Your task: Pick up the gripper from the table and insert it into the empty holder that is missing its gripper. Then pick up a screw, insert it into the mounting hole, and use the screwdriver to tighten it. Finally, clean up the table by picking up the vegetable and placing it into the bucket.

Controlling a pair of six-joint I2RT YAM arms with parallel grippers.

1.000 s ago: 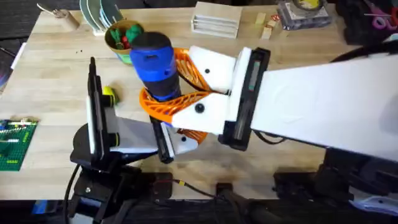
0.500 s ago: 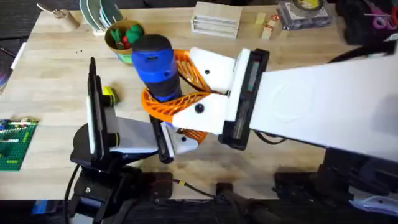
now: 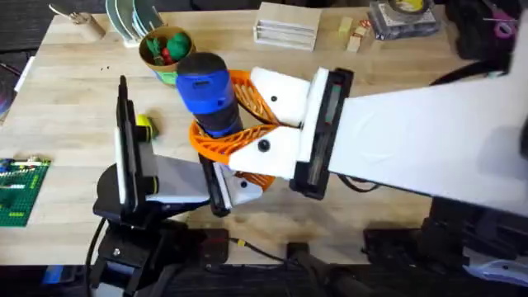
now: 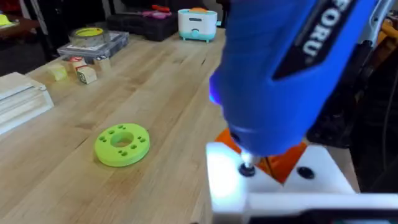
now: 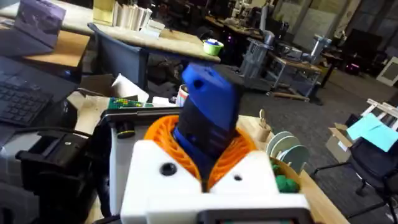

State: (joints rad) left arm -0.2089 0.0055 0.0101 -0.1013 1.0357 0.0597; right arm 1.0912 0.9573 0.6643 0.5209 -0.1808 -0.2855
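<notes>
Blue dominates the overhead view: the screwdriver [image 3: 205, 89] stands upright at centre-left, clamped between the orange ribbed pads of the right gripper [image 3: 227, 124], whose white body runs in from the right edge. Below it, low centre, sits the white holder [image 3: 242, 189] with an orange sliver of the gripper [image 3: 257, 177] already seated on it. The left arm's own claw cannot be read here; cannot tell if wide or narrow. The yellow vegetable [image 3: 144, 124] lies on the wooden table [image 3: 74, 91] at mid-left, untouched. The bucket [image 3: 162, 48], yellow-rimmed, stands upper left with red and green pieces inside. Left wrist view: screwdriver barrel fills the upper right, its thin silver tip [image 4: 247, 168] meeting the white holder face [image 4: 261, 186] at lower centre, orange just behind it; a lime-green disc [image 4: 122, 144] rests on the table at left. Right wrist view: blue body gripped between the orange pads at centre, holding firm. Judgement: the tightening step is in hand. Next calls for keeping the bit square and seated in the screw head, then setting the driver down and fetching the vegetable for the bucket.
</notes>
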